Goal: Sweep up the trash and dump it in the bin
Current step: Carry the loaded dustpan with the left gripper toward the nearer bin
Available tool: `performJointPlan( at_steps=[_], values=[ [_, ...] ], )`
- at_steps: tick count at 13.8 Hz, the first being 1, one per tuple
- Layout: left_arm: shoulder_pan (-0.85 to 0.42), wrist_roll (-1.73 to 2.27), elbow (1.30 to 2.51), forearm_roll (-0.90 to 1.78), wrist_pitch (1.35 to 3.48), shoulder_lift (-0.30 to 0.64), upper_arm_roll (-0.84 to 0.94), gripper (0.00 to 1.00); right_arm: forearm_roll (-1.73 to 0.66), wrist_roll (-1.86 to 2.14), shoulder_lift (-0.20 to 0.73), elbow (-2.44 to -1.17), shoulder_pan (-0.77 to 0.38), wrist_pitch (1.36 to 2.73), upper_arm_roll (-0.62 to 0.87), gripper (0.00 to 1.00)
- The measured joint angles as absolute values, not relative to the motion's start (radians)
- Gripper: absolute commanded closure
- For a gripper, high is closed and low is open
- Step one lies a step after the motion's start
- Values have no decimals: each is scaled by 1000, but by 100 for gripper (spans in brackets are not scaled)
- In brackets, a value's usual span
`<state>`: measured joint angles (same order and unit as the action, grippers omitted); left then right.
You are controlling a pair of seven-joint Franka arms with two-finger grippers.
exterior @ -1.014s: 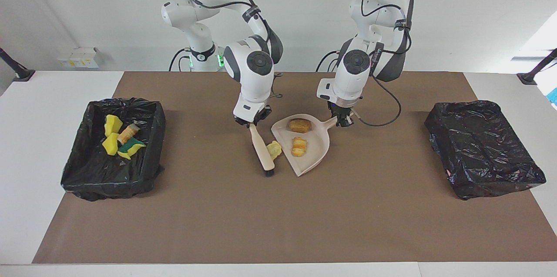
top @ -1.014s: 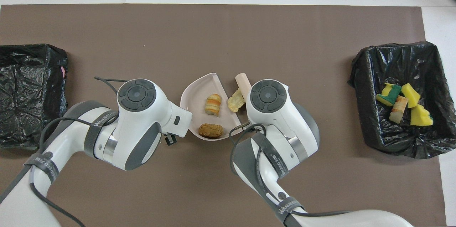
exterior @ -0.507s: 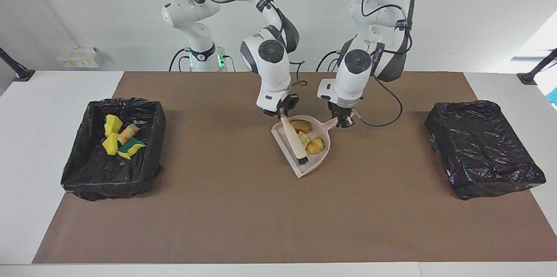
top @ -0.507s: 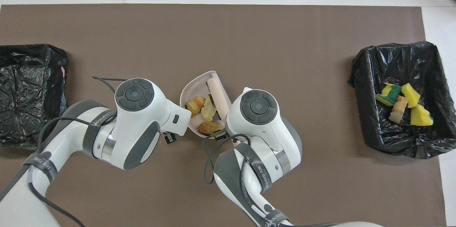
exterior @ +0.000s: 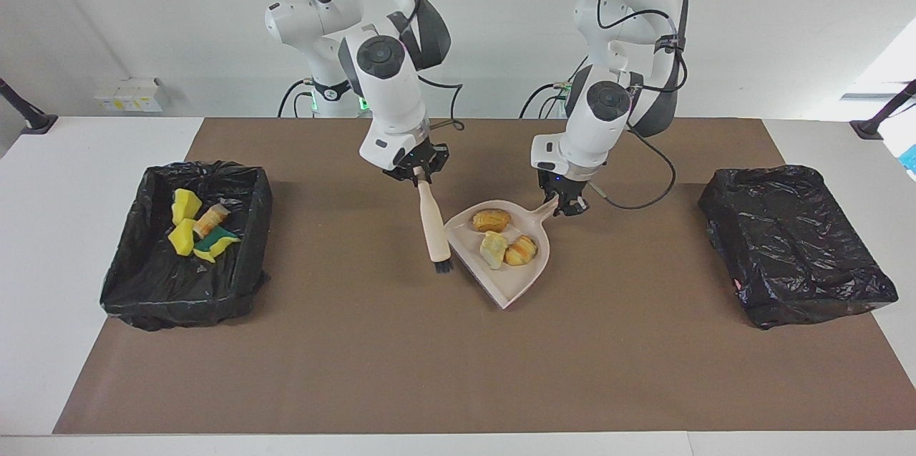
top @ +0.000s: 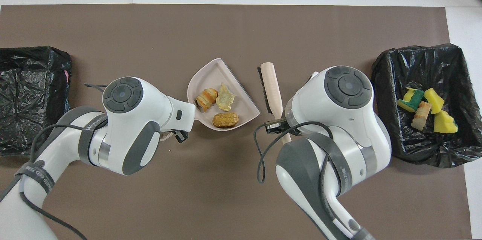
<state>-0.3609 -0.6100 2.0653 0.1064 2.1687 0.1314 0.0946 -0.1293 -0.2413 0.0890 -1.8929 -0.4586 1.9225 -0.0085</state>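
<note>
I was a pair of arms at a brown mat, and the sweeping step looked finished, with the carry and the dump not yet done. Nearest my bases, my left gripper (exterior: 567,206) was clamped tight on the handle of the beige dustpan (exterior: 526,277), whose mouth pointed toward the brush; my right gripper (exterior: 417,177) was pinched on the top of the brush (exterior: 434,227) handle, the brush hanging nearly upright with its black bristles just beside the pan's open edge (I could not tell whether they touched the mat). Inside the pan, a little farther from me than my left gripper's fingers and apart from them, lay three pieces of trash (exterior: 505,241): a brown bread lump, a pale sponge scrap and a golden pastry piece, close together. At the right arm's end of the table the lined bin (exterior: 126,266) already held four more pieces, yellow sponges among them. A second black bin (exterior: 844,284) stood at the left arm's end. Next, I judged, the pan would need lifting level so nothing rolled out, then tipping over a bin.
</note>
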Motion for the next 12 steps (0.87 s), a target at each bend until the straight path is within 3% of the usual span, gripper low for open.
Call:
performJointPlan(
  at_steps=[3, 7, 12],
  values=[
    [-307, -607, 2043, 110, 2152, 96, 90, 100, -83, -433, 54, -1913, -538, 1886, 7, 100],
    [-170, -609, 1980, 111, 1922, 2, 85, 100, -80, -613, -7, -2010, -658, 1890, 15, 100],
    [26, -668, 1869, 110, 1746, -18, 82, 100, -80, -781, 14, -2048, -826, 1976, 18, 100]
  ],
)
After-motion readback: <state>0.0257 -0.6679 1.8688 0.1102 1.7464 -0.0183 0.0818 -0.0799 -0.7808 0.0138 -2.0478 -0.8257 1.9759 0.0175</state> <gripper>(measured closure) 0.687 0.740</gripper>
